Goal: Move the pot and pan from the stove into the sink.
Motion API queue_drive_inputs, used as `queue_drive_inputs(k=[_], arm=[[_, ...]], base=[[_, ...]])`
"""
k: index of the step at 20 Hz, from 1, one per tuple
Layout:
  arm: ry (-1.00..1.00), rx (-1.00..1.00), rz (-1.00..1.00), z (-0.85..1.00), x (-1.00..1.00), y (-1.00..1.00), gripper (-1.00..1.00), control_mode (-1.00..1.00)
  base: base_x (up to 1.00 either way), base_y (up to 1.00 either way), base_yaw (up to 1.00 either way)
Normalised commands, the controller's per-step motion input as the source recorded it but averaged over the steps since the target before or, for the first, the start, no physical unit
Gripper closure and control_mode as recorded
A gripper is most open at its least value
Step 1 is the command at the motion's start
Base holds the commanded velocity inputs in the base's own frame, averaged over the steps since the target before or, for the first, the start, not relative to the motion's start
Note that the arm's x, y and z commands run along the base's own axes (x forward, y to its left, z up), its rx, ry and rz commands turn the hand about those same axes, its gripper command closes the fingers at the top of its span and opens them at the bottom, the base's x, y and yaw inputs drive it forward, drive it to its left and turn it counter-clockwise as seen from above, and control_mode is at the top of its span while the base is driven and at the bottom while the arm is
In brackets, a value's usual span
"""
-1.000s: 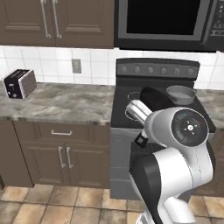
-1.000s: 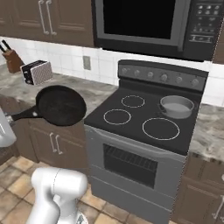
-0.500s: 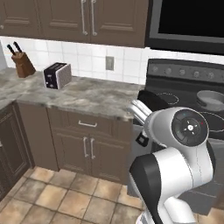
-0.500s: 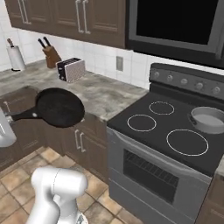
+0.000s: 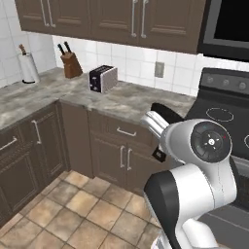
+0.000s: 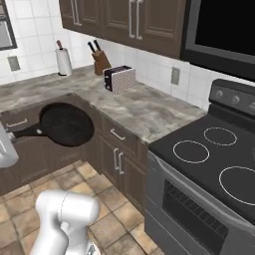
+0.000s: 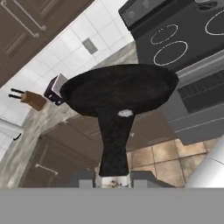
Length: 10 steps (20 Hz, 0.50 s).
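The black pan (image 7: 120,89) hangs in the air over the floor in front of the lower cabinets. My gripper (image 7: 113,178) is shut on the end of its long handle (image 7: 114,144). From the right base view the pan (image 6: 67,124) floats at the left with its handle pointing to the picture's edge. Behind my arm, a strip of the pan (image 5: 168,113) peeks out. The black stove (image 6: 214,154) stands to the right with bare burner rings. A grey sliver at the top edge of the hand view, on the stove's far burner, looks like the pot (image 7: 205,3). The sink is out of view.
A granite counter (image 5: 53,95) turns a corner at the left and carries a toaster (image 5: 103,78), a knife block (image 5: 72,65) and a paper towel roll (image 5: 28,67). Dark cabinets stand below and above it. Tiled floor (image 5: 73,214) lies open in front.
Both base views have swung left: the stove slid to the right edge and the corner counter came into sight. The pan stays gripped in the same place relative to the arm.
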Motion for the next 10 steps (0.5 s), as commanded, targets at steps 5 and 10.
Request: queue_drive_inputs(k=[5, 10], arm=[[0.0, 0.0, 0.0, 0.0, 0.0, 0.0, 1.0, 1.0], [0.0, 0.0, 0.0, 0.0, 0.0, 0.0, 1.0, 1.0]], base=[[-0.15, -0.14, 0.42], [-0.17, -0.13, 0.43]])
